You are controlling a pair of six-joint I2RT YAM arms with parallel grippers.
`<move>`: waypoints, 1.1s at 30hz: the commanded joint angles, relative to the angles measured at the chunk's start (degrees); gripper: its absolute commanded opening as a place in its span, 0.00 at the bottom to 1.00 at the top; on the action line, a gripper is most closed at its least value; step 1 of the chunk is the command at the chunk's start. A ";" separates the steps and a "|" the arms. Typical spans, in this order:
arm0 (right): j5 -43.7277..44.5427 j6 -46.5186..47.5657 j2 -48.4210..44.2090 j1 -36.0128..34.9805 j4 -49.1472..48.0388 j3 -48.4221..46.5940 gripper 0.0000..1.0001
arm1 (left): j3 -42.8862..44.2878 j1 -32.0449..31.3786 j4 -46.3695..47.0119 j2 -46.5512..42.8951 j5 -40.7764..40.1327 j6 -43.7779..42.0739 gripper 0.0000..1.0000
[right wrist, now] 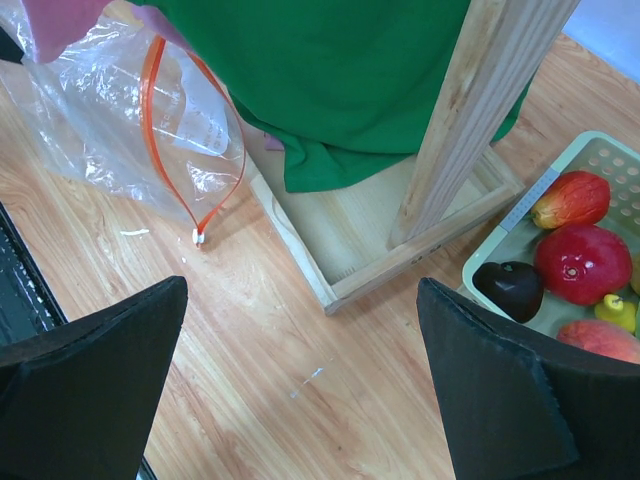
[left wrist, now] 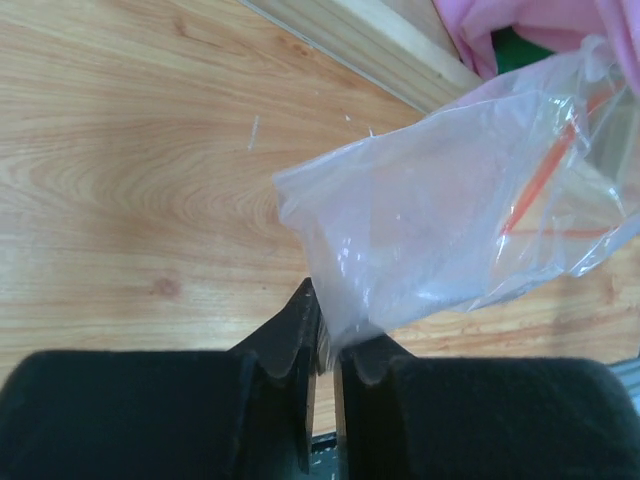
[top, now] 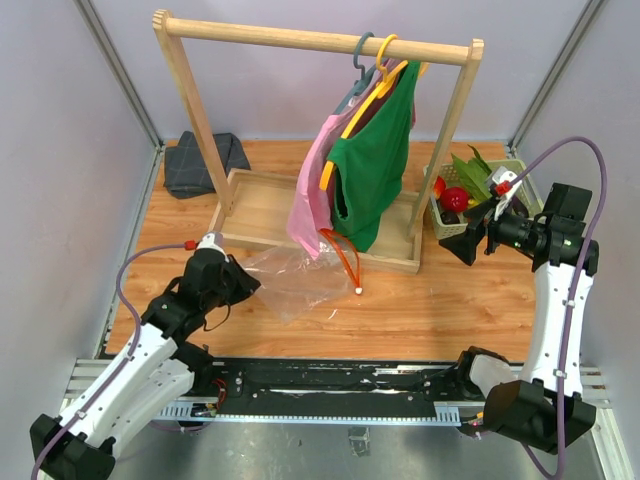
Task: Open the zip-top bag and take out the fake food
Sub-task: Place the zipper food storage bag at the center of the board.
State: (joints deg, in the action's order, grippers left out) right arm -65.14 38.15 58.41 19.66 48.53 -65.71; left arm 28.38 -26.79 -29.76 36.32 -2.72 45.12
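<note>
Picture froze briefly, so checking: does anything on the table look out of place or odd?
Nothing spilled or broken. One oddity: the bag lies open with its mouth partly under the hanging pink garment, one corner pinched in the left claw. The toy food sits in the basket.

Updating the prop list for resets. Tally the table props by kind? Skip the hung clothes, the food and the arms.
zip-top bag: 1
wooden clothes rack: 1
green basket: 1
folded dark cloth: 1
Total: 4
</note>
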 commanded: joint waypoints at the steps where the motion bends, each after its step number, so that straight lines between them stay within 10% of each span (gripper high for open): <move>1: -1.60 1.84 0.03 0.64 2.15 -1.00 0.98 | 3.84 0.33 -5.42 -0.98 -8.66 2.83 0.26; 12: -1.47 6.12 0.07 0.64 7.11 -3.89 0.98 | 9.11 0.33 -5.43 -9.05 -16.43 1.15 0.78; 22: -0.93 7.17 1.42 0.60 10.34 -8.71 0.98 | 8.63 0.33 12.96 -17.02 -4.82 -9.91 0.94; 33: 4.38 1.79 4.14 -1.71 9.36 -21.41 0.99 | 20.13 0.33 18.90 -6.80 5.11 -18.74 0.97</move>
State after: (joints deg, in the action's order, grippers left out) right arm -62.78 43.40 61.73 18.83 58.46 -81.62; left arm 44.51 -26.79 -15.51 26.04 -2.92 31.00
